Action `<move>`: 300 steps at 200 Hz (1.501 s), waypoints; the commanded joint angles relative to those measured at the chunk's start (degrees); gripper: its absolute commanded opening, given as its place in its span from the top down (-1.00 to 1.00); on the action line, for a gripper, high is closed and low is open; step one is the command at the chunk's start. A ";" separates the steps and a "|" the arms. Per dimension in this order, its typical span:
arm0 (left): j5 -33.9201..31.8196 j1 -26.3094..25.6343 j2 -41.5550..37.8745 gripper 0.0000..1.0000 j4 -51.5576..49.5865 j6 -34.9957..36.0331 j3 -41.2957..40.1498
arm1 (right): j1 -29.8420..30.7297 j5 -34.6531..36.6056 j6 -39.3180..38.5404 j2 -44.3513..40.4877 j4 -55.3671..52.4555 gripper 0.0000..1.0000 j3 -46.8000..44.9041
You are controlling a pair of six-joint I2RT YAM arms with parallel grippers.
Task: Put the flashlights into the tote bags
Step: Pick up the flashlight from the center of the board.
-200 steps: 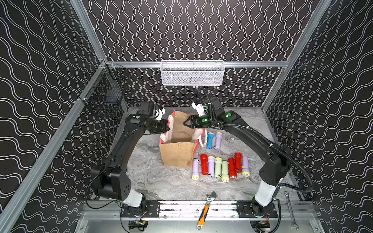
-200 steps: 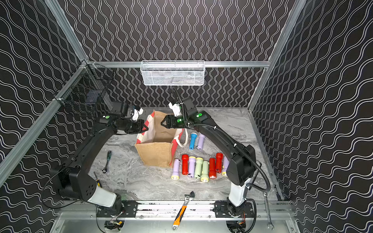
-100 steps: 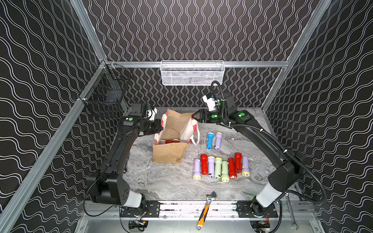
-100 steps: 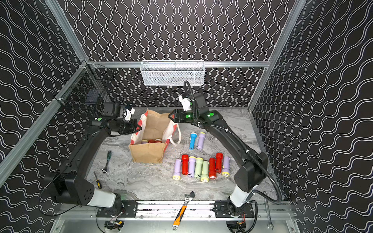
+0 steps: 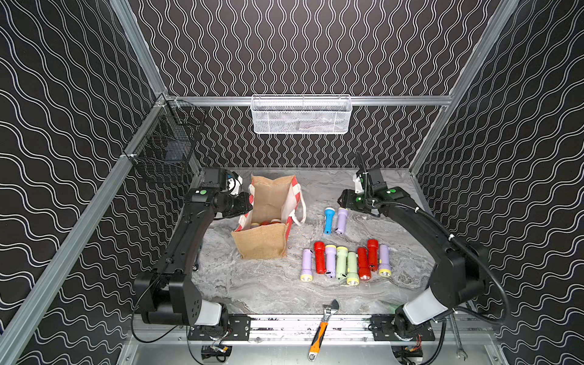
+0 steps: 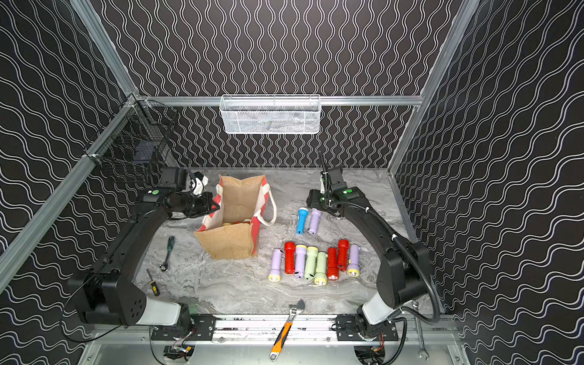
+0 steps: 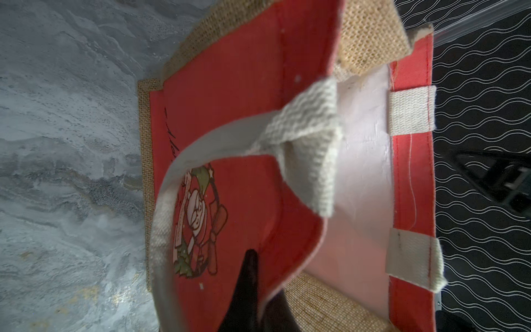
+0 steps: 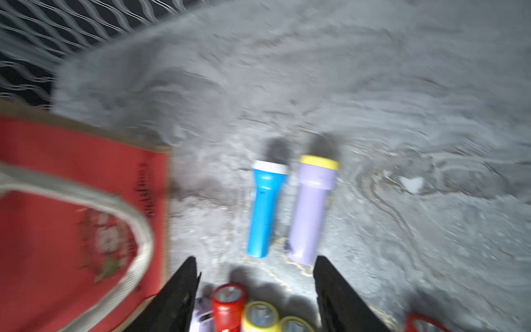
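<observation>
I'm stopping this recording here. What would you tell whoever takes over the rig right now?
Left end effector: shut on the bag rim, holding it open.
Right end effector: open, empty, by the blue flashlight and lilac flashlight.
Done: a few flashlights in the bag.
Left: ten on the table, that pair plus the row of eight.

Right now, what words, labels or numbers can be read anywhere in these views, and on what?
Nothing reads in full.
Red face of the tote bag, left wrist view: dark cursive script, seemingly starting "Me"; the white handle hides the rest.
Red face of the tote bag, right wrist view: a dark script line, too blurred to read.
On the flashlights and the wrench: no legible marks.
</observation>
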 commanded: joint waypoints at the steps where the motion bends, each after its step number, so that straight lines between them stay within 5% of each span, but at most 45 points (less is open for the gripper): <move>1: 1.41 0.19 -0.04 0.98 0.20 -0.24 -0.82 | -1.23 2.39 0.68 3.35 -2.18 -0.29 -0.43; 81: 1.23 0.28 0.11 0.69 1.90 0.78 -2.88 | -1.23 -0.59 5.11 10.61 -0.82 -0.29 -2.67; 228: 3.72 0.95 1.13 0.57 4.16 1.39 -4.66 | -1.14 -1.90 8.53 19.22 0.86 -0.23 -1.75; 300: 3.69 0.98 0.42 0.55 4.48 1.25 -5.19 | -0.90 -0.78 7.48 20.85 -0.73 0.21 -0.70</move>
